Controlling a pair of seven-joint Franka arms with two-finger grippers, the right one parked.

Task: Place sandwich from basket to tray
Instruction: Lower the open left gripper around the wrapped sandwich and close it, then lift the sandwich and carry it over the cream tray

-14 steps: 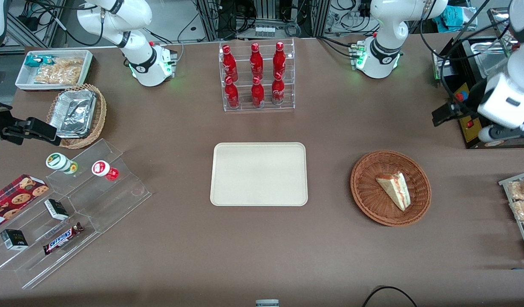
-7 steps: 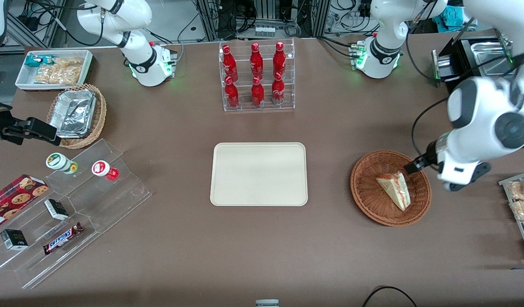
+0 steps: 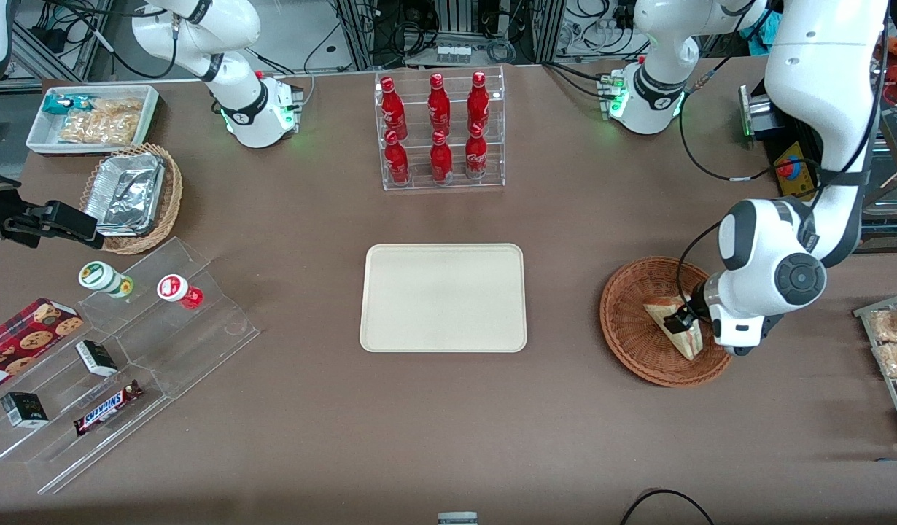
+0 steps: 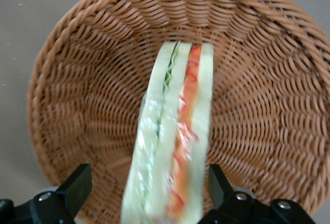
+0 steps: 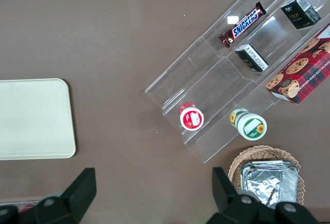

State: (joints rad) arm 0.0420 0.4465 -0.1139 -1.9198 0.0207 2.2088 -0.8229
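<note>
Left wrist view: gripper (image 4: 147,193) jaws astride sandwich (image 4: 172,141).

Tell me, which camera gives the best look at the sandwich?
The left wrist view: the sandwich fills it, its layers plain, in the basket between the open gripper fingers. The front view shows it small, partly hidden by the arm. The right wrist view misses it.

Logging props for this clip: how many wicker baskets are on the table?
2. The basket holds the sandwich, with the gripper down over it, open. A lighter tan basket of foil trays sits toward the parked arm's end.
</note>
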